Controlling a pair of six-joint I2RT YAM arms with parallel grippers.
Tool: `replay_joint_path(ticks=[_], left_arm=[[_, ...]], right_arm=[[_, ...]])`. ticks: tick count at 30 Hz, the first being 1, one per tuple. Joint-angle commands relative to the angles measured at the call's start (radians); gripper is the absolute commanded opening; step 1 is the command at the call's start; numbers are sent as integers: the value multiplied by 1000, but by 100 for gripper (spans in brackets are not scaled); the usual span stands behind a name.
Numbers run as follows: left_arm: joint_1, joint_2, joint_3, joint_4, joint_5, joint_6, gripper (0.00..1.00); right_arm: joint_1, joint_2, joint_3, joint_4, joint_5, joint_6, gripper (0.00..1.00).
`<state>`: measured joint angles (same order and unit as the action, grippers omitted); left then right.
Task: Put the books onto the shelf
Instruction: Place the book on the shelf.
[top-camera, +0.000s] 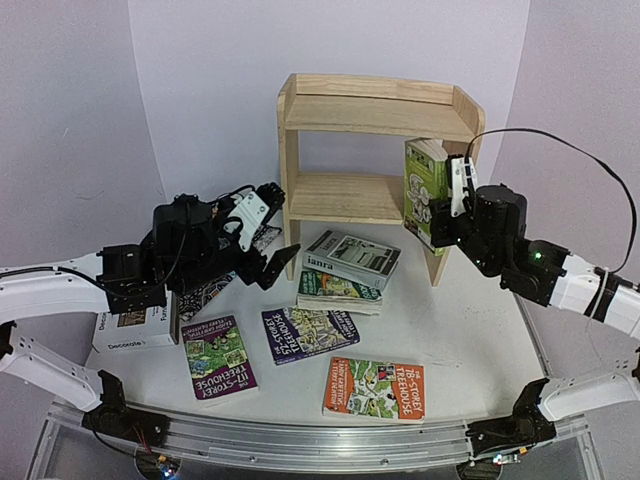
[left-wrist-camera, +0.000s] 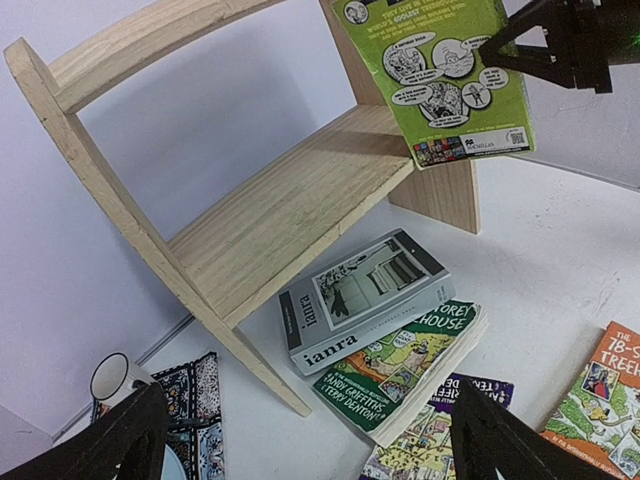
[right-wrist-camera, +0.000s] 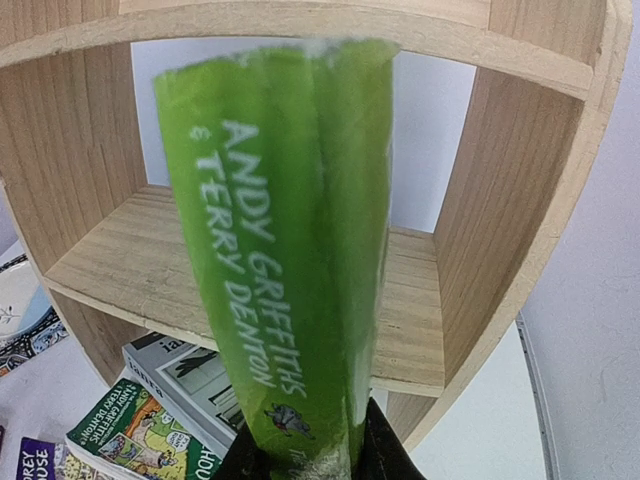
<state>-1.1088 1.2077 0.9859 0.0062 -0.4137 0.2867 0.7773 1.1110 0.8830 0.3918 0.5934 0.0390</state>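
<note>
Top external: upright book (top-camera: 424, 186) at shelf (top-camera: 340, 197) edge

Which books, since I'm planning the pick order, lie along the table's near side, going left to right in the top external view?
Decorate book → purple Treehouse book → dark purple Treehouse book → orange Treehouse book.

Light was bright and soft, leaving faint shadows beneath the shelf (top-camera: 378, 112). In the right wrist view the light green book (right-wrist-camera: 280, 250) before the shelf blurred near the lens, and the shelf's sides bowed.
</note>
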Motion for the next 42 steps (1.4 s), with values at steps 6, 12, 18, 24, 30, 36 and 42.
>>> replay_joint_path(ticks=[6,12,18,24,30,36,42], left_arm=[[4,17,10,55,9,-8,99],[4,22,13,57,18,-11,99],[4,33,18,57,23,-13,100],[4,49,29,60,37,-16,99],[4,72,44,64,53,-15,100],[4,84,50,67,59,-18,99],[4,86,44,69,61,-28,99]], right_arm=[[-7,-31,-86,402,59,-78,0],[-9,-35,-139,500,85,-72,0],[-15,-60,-169,535,86,-34,0],[-18,-97,-205,561,91,17,0],[-24,-97,-226,604,116,24,0],[-27,-77,-235,663,172,46,0],[-29,-35,-204,668,165,27,0]])
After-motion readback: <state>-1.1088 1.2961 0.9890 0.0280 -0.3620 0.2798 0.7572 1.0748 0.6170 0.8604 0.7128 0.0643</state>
